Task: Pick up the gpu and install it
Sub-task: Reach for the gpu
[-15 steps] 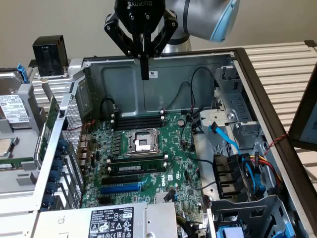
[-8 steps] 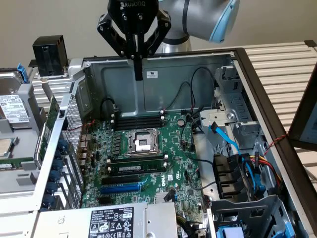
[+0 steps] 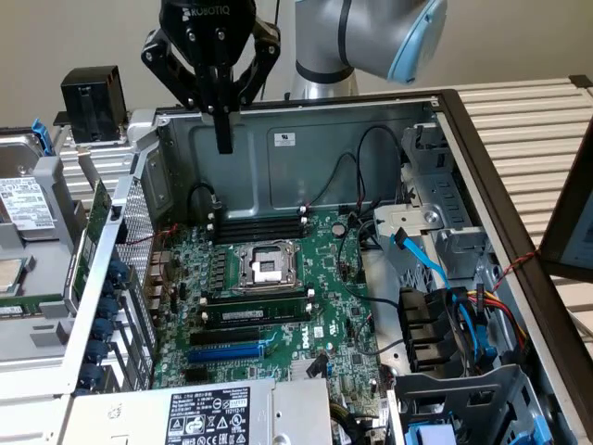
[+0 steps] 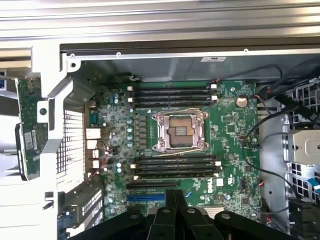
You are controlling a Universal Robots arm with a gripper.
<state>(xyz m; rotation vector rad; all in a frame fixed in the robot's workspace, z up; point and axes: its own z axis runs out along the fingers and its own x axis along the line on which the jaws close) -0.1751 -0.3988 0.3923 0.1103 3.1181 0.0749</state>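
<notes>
One gripper (image 3: 224,144), closed and empty, hangs above one open case (image 3: 259,176). One gpu (image 4: 30,140), a green board, sits just outside.

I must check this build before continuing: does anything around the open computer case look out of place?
Yes. The gpu stands on edge outside the computer case, beside its perforated rear wall, not in a slot. The CPU socket on the motherboard is empty, without a cooler.
</notes>
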